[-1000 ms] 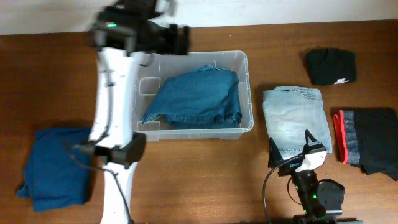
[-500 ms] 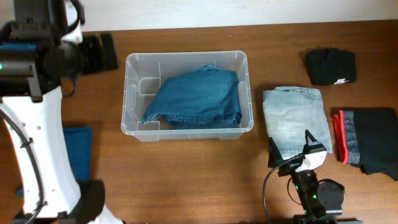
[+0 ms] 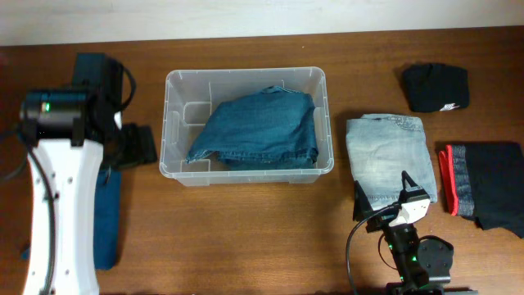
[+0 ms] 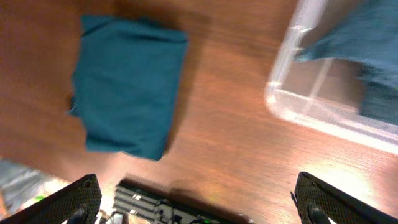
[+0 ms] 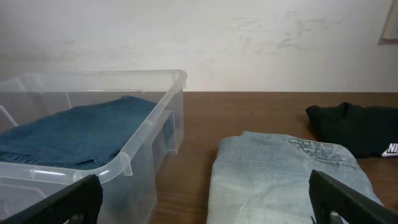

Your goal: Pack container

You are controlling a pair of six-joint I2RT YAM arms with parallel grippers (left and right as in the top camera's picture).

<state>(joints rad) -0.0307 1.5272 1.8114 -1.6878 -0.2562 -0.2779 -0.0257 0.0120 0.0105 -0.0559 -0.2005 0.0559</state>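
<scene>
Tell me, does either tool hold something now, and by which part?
Nothing is held. The left tool stands open near the teal cloth; the right tool stands open before the light jeans.

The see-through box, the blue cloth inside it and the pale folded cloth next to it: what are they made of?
The container looks like clear, glossy moulded plastic: its walls are see-through and its rim catches light. The cloth inside it seems to be mid-blue denim, matte and faded. The pale folded cloth is probably light-washed denim too, with stitched seams near its top.
</scene>
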